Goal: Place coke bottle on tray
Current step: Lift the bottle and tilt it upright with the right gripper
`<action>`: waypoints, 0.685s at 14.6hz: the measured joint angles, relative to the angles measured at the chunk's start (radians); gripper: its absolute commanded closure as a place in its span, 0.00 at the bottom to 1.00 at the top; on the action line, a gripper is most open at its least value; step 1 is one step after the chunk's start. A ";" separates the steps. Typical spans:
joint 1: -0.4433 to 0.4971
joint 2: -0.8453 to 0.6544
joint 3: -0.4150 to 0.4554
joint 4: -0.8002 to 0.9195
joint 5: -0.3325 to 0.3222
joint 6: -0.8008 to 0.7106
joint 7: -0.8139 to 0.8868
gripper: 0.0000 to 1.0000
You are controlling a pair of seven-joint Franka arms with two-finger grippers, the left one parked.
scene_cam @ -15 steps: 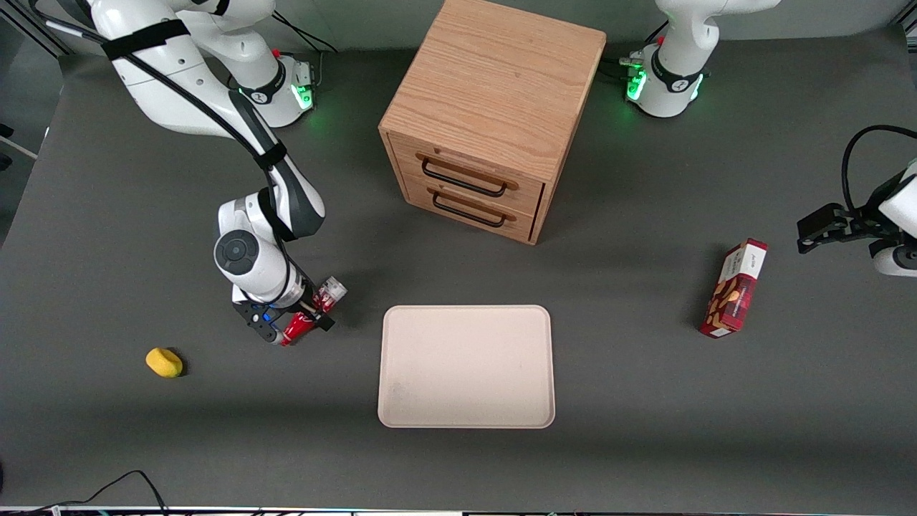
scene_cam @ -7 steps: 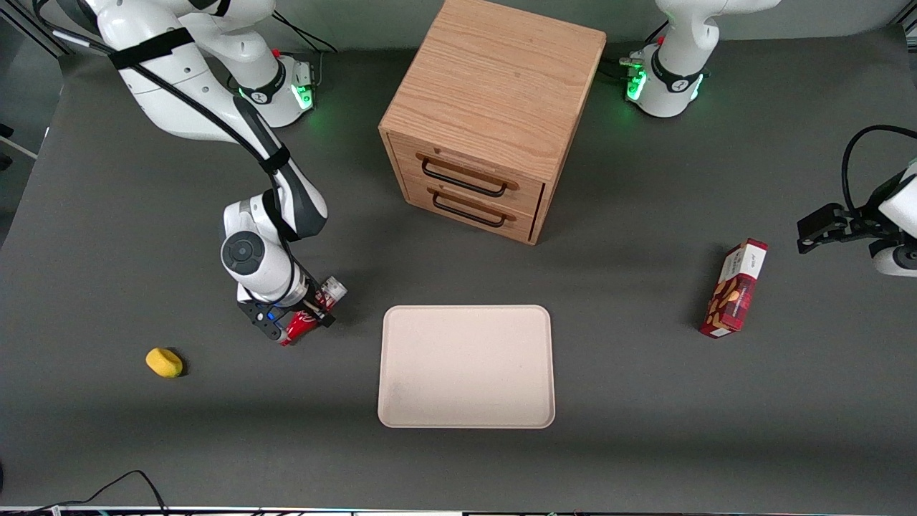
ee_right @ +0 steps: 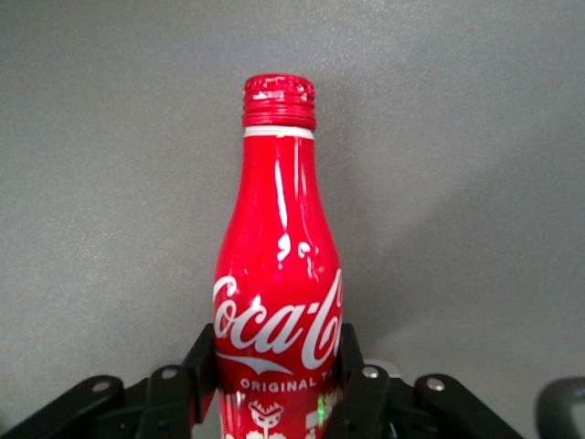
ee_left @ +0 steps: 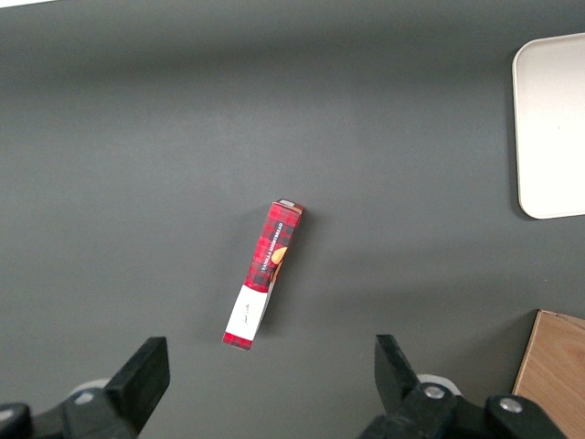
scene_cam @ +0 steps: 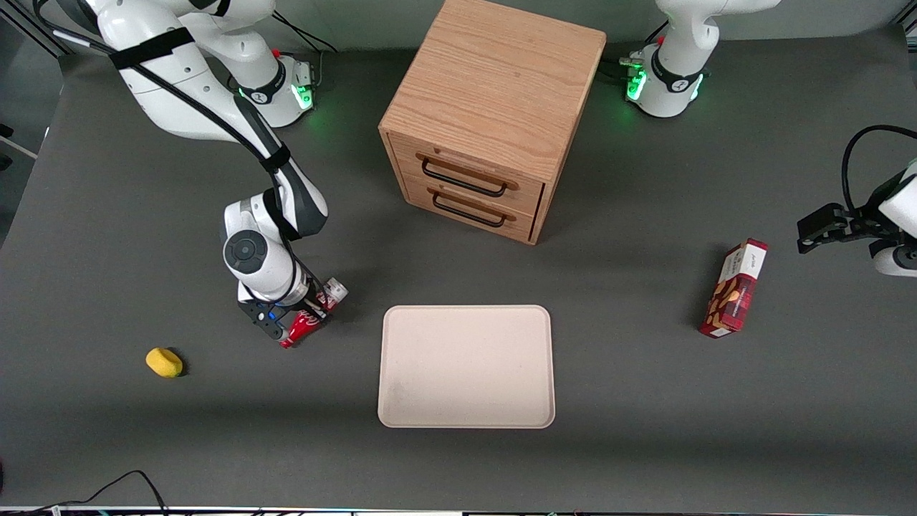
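Observation:
The coke bottle (scene_cam: 306, 320) is red with a white script logo, and it lies on its side on the dark table, toward the working arm's end from the tray. My right gripper (scene_cam: 301, 315) is down over it, its fingers (ee_right: 202, 364) pressed against both sides of the bottle's body (ee_right: 279, 274). The red cap points away from the wrist. The cream-beige tray (scene_cam: 466, 365) lies flat beside the bottle, with nothing on it, and its corner also shows in the left wrist view (ee_left: 551, 128).
A wooden two-drawer cabinet (scene_cam: 487, 122) stands farther from the front camera than the tray. A red snack box (scene_cam: 734, 290) lies toward the parked arm's end. A small yellow object (scene_cam: 163, 362) lies toward the working arm's end.
My gripper moved slightly down and its fingers closed in on the bottle. The bottle's logo now shows more in the front view.

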 measured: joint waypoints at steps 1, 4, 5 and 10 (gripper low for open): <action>0.000 -0.003 -0.002 0.001 -0.002 -0.005 0.000 1.00; -0.007 -0.056 -0.007 0.011 -0.007 -0.092 0.000 1.00; -0.011 -0.088 -0.009 0.021 -0.009 -0.134 -0.002 1.00; -0.032 -0.237 -0.011 0.219 0.008 -0.552 -0.072 1.00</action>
